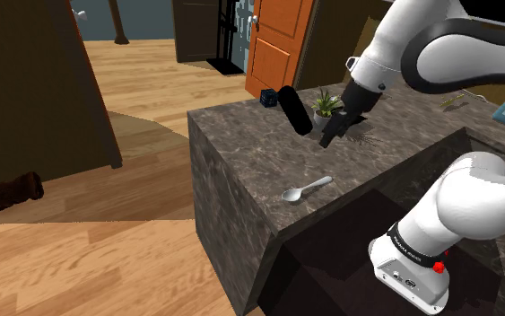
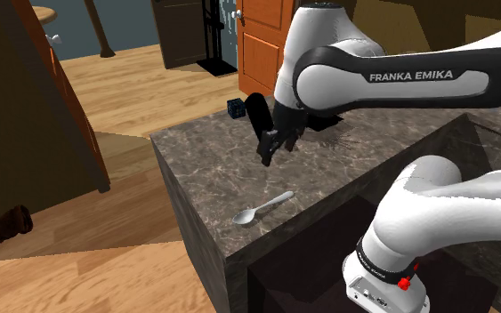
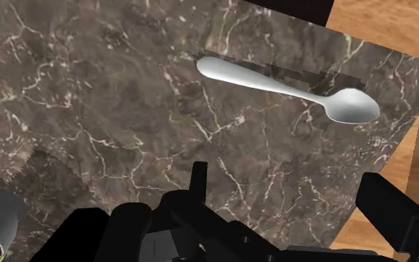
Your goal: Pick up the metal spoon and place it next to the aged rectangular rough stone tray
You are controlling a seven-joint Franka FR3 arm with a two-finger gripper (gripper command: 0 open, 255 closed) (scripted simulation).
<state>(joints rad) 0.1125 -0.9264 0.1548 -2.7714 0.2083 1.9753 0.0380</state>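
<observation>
The spoon (image 1: 306,189), pale and smooth, lies flat on the dark veined counter (image 1: 241,144), close to its near corner and just inside the edge that faces the robot's stand. Its long axis runs along that edge: the bowl points toward the corner, at the shoulder view's left, and the handle toward the shoulder view's right. Nothing touches it.

The gripper (image 1: 328,139) hangs over the counter farther in from that edge than the spoon and apart from it, so the spoon lies on its near side. Its fingers stand apart with nothing between them. In the wrist view the spoon (image 3: 282,88) sits ahead of the gripper (image 3: 293,190), and its length runs almost parallel to the line from one finger to the other. By my reading, closing as it stands would squeeze the spoon end to end, so the hand needs roughly a quarter turn as well as a move toward the edge and down.

Beyond the gripper stand a small potted plant (image 1: 324,106), a black oblong thing (image 1: 293,109) leaning upright and a dark cube (image 1: 266,96); I cannot tell which, if any, is the tray
</observation>
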